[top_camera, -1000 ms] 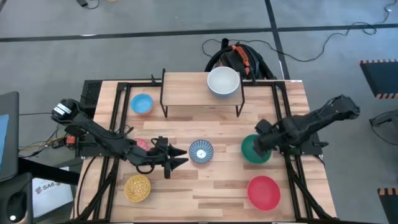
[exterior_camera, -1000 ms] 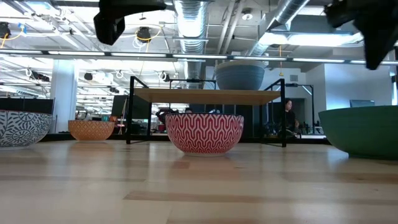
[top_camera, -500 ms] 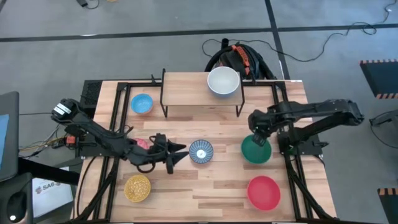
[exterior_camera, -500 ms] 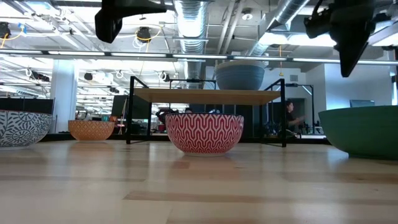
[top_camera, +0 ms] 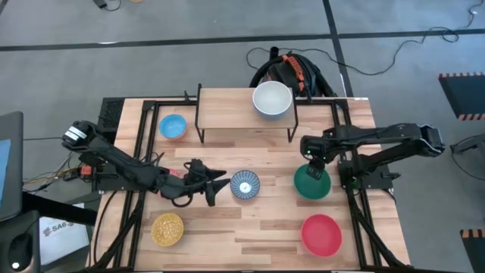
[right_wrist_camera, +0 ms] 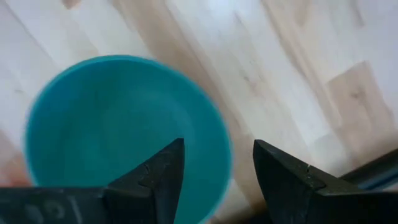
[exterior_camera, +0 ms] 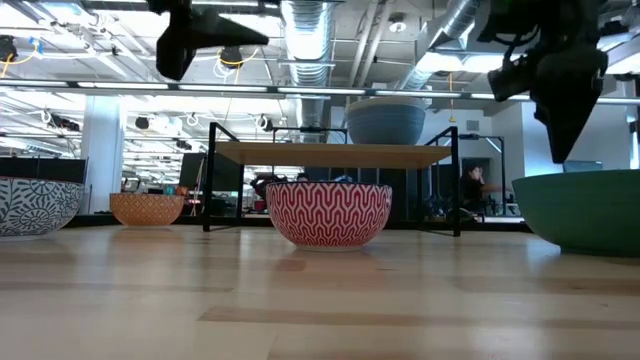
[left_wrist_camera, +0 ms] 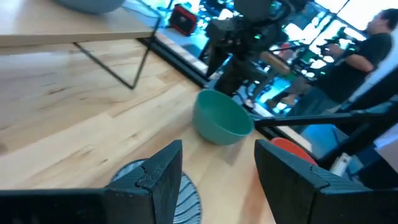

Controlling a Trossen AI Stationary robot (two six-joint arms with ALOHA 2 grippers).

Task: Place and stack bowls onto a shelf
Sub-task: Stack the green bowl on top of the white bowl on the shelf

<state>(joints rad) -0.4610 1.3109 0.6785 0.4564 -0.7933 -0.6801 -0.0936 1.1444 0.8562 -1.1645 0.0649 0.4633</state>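
Only one bowl has made it up so far: the white bowl (top_camera: pixel 272 99) sits on the right part of the shelf (top_camera: pixel 227 110), with nothing stacked in it that I can make out, and the rest of that board is bare. Everything else is down on the table (top_camera: pixel 265 159): the light blue bowl (top_camera: pixel 173 126) just left of the shelf's legs, the patterned blue-white bowl (top_camera: pixel 244 185) in the middle, the yellow bowl (top_camera: pixel 167 228) near the front left, the red bowl (top_camera: pixel 321 233) front right, and the green bowl (top_camera: pixel 311 183) on the right side; a bit of pink shows under the left arm, which I take for the pink bowl (top_camera: pixel 173 176). So I'd judge the job barely started, with six bowls or more left to lift and stack. The right gripper (top_camera: pixel 314 171) hangs over the green bowl's rim, fingers spread with the rim showing between them in the wrist view, not gripping anything, so that bowl looks to be next. The left gripper (top_camera: pixel 214 186) hovers just beside the patterned bowl, fingers also apart and holding nothing. As for writing, I see a white label on the left arm's base and a sheet on the floor by it, but only the sheet's large letters, starting "SA", are legible from here, and the bowls carry no brand marks that I can see
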